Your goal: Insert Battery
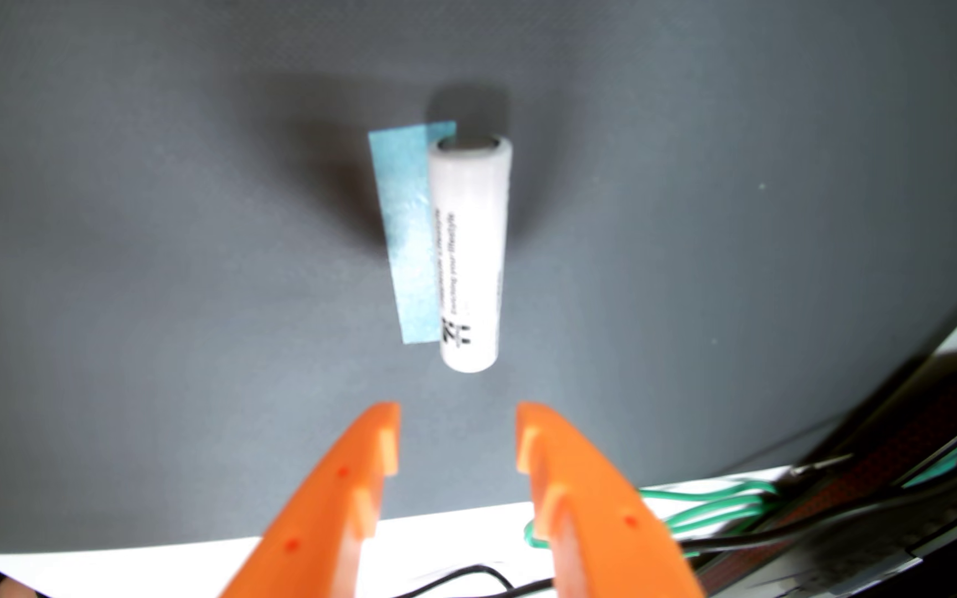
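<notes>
Wrist view: the battery (471, 253) lies on the grey mat (148, 259) at frame centre, long axis running up the frame, directly above the gap of the orange gripper (459, 437), whose jaws stand apart and empty, tape (407, 230) alongside.

The wrist view was bright but soft all over. The white battery (471, 253) glared and its print smeared. It cast a dark shadow up and leftward over the grey mat (119, 230). The wires (695, 500) lower right blurred most.
</notes>
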